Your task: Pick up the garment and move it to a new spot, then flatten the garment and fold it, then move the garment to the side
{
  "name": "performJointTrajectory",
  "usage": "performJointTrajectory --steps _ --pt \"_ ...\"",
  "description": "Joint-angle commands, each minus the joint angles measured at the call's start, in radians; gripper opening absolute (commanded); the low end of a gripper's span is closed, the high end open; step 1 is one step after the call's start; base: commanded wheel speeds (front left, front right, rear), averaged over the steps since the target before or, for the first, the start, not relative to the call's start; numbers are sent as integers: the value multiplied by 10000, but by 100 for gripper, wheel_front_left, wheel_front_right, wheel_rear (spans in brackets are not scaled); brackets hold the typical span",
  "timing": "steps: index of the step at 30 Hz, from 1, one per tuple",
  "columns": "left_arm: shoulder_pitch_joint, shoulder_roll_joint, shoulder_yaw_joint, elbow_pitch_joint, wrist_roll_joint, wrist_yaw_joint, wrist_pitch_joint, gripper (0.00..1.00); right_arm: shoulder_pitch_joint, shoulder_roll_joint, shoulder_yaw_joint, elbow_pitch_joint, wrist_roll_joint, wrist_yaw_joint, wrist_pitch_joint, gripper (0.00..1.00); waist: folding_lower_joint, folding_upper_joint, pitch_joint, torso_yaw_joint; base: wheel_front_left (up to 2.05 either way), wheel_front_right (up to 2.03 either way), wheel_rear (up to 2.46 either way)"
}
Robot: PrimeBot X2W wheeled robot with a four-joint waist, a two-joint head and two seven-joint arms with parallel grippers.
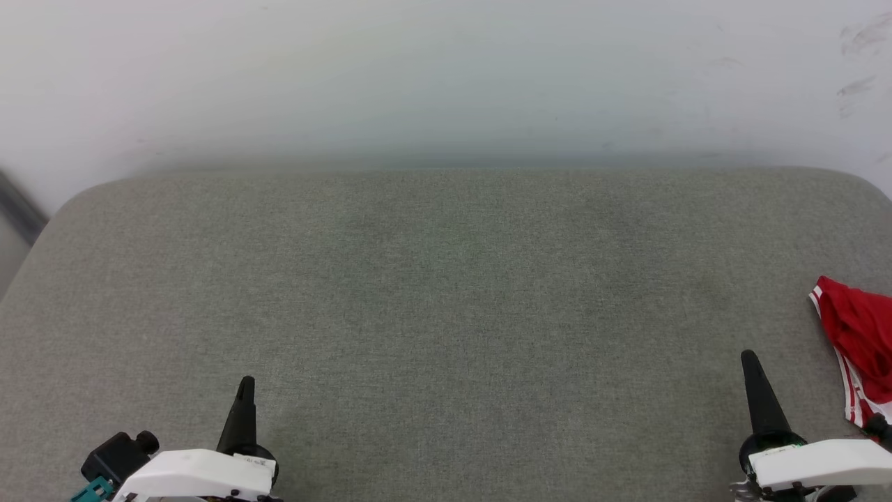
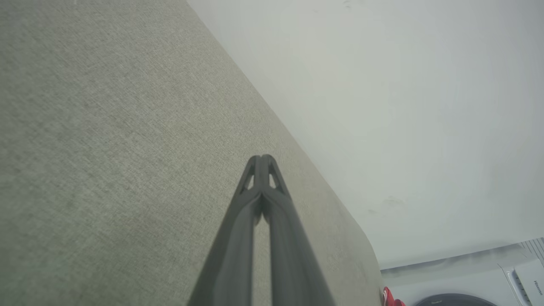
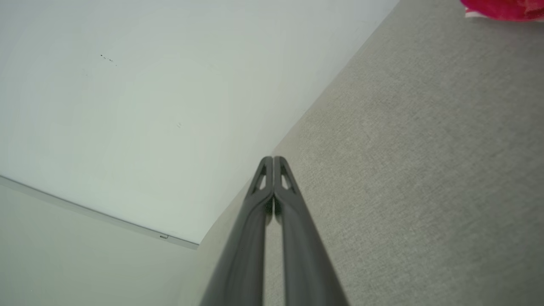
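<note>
The garment [image 1: 860,345] is a bunched red cloth with white-and-red striped trim, lying at the right edge of the grey cushioned surface [image 1: 446,307], partly cut off by the head view's border. A red strip of it also shows as the garment [image 3: 501,8] at the top right of the right wrist view and as a red speck, the garment [image 2: 389,297], low in the left wrist view. My right gripper [image 1: 749,359] is shut and empty, a short way left of the cloth. Far from it at the lower left, my left gripper [image 1: 246,385] is shut with nothing in it.
A pale wall [image 1: 446,77] runs behind the cushion's far edge. The cushion's rounded corners show at the far left and far right. A white appliance [image 2: 527,276] and a dark round object [image 2: 450,299] stand beyond the cushion's end in the left wrist view.
</note>
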Motion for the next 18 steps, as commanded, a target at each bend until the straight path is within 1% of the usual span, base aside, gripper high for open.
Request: performJointTrajectory --steps 1,18 --pt "-275 39 69 -54 -284 -67 53 0 -308 -85 -23 -43 305 -2 62 0 0 0 2 1 0 0 0" --pt "-578 36 250 144 -2143 -284 518 0 -614 -79 -106 179 2104 -2 526 0 0 0 23 5 0 0 0"
